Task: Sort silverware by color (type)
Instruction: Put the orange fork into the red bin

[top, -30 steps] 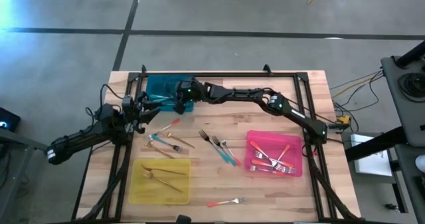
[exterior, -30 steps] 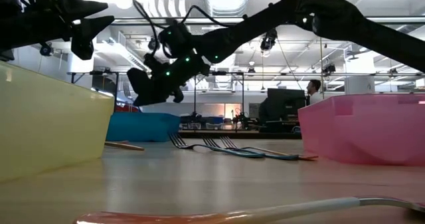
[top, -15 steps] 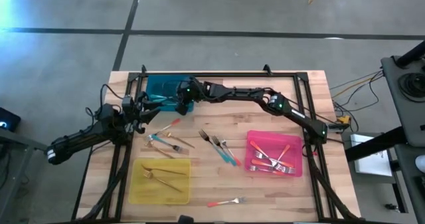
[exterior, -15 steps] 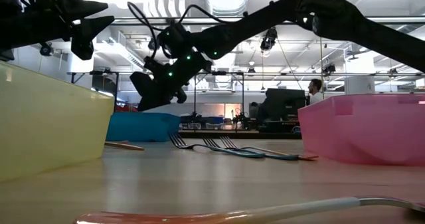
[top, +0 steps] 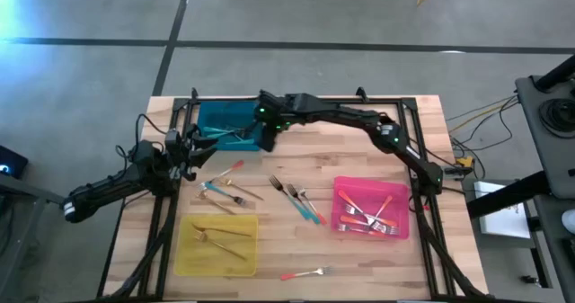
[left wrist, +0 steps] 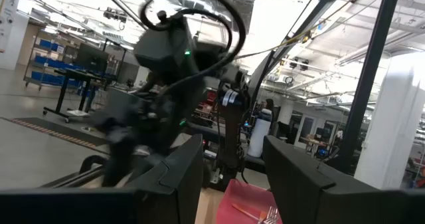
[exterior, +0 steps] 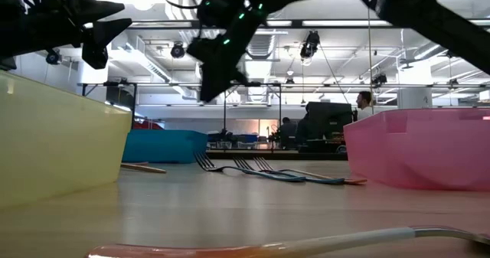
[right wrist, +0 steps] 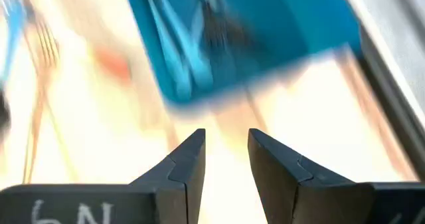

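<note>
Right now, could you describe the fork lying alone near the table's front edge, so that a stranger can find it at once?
Start from the yellow tray at the table's front left. Just to its right, near the front edge, lies one fork with a coral-pink handle. It lies alone on bare wood, apart from the forks in the table's middle.

Both arms are matte black, built of jointed tubular links with black cables looping off them. Small green lights glow just behind the right end effector (top: 267,138). Its two fingers (right wrist: 188,161) are dark, flat and wedge-tipped, with pale handwritten marks on the housing behind them.
</note>
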You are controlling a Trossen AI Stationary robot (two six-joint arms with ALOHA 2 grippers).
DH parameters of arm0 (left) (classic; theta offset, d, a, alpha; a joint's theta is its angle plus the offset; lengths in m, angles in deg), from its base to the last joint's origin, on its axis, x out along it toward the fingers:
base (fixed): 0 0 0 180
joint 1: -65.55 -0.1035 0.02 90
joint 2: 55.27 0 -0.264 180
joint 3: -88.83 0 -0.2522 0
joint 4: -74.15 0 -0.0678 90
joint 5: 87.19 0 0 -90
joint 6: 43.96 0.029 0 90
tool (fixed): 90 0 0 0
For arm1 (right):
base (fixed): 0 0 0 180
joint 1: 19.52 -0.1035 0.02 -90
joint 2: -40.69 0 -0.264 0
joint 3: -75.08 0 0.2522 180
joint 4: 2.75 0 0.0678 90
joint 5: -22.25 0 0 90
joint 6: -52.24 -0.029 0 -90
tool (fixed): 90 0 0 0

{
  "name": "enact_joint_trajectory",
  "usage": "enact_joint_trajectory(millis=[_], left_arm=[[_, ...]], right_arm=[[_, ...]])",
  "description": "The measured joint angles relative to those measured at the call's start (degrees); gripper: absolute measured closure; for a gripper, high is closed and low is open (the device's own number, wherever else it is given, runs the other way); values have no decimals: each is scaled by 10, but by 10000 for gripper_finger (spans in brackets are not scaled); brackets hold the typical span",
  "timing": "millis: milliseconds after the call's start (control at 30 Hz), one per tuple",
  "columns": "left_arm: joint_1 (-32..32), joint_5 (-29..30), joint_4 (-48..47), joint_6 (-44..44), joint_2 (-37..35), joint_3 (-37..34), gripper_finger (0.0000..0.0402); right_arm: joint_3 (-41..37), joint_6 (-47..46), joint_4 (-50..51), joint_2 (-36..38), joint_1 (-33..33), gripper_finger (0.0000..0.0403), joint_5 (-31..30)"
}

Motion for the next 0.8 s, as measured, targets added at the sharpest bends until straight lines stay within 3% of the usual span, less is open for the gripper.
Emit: enact_joint_trajectory(millis=[200,333,533,800], left_arm=[[0,0,0,0,0,0,260],[0,0,0,0,0,0,260],[0,0,0,0,1,0,260],[0,0,0,0,1,0,260]], right_arm=[[-2,-76,246,32,-35,314,0],[-10,-102,335,39,-80,322,-7],[-101,-105,321,58,-158,325,-9],[-360,-206,152,149,-220,317,-31]])
